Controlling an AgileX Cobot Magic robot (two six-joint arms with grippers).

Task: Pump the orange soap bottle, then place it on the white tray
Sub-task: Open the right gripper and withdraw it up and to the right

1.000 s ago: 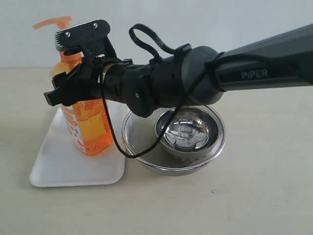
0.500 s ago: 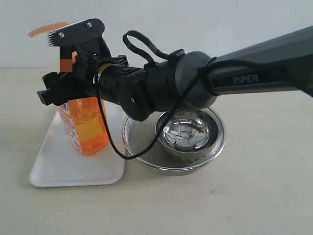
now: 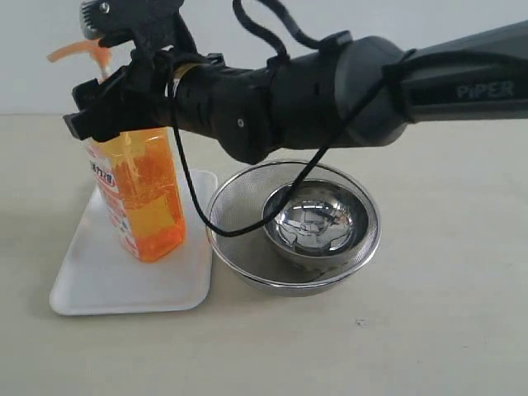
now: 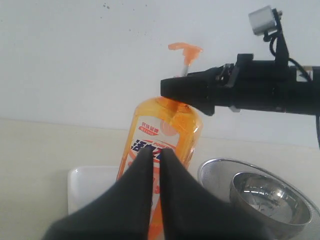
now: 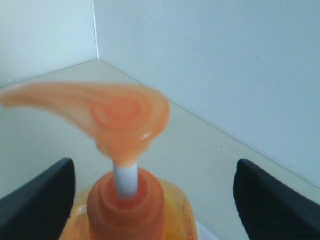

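Note:
The orange soap bottle (image 3: 144, 198) stands on the white tray (image 3: 91, 280) at the left. Its pump head (image 5: 107, 112) is up on its white stem. My right gripper (image 3: 97, 114) reaches across from the right and sits at the bottle's neck. In the right wrist view this gripper (image 5: 152, 175) is open, one finger far out on each side of the neck, touching nothing. My left gripper (image 4: 155, 151) is shut and holds nothing. It is a short way from the bottle's label (image 4: 162, 132) and does not show in the exterior view.
A round steel mesh strainer (image 3: 235, 214) with a shiny steel bowl (image 3: 318, 223) inside it stands right beside the tray. The right arm spans the scene above the strainer. A pale wall rises behind the table.
The right gripper has moved up from the bottle's body to its neck. The bottle's top has shifted a little to the left. The bottle stays on the tray.

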